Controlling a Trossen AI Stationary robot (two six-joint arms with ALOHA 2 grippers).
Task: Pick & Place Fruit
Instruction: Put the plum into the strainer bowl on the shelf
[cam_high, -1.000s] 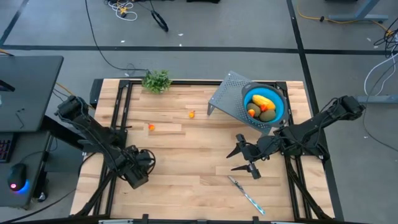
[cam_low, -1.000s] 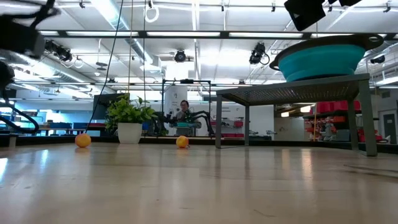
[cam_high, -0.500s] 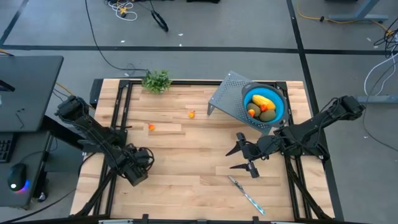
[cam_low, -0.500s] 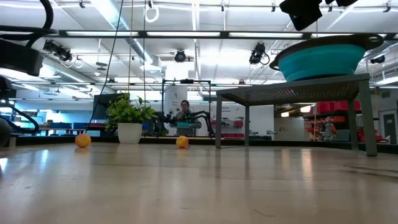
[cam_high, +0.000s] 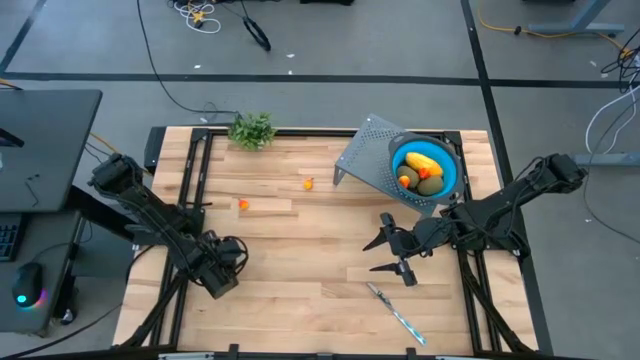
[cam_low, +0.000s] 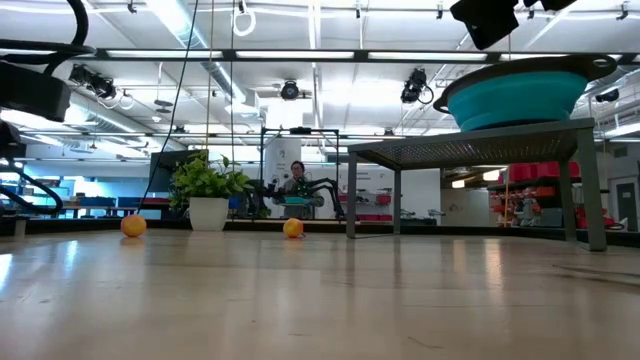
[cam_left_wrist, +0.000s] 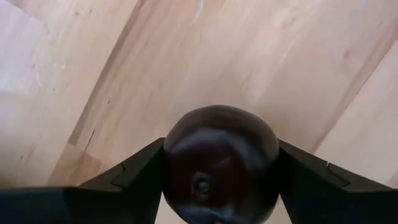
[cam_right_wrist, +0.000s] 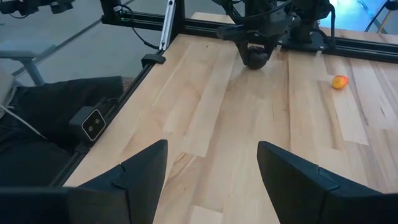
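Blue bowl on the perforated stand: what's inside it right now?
In the blue bowl: a yellow piece, two olive-green ovals and two small orange-red ones. Anything beneath them is covered.

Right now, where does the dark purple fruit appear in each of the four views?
High view: hidden under the left pincer, near the table's front-left.
Low view: not in it.
Left wrist view: dark purple fruit clamped between the fingers.
Right wrist view: far off, held in the left pincer.
Shared landmark: the small orange fruit beside it.
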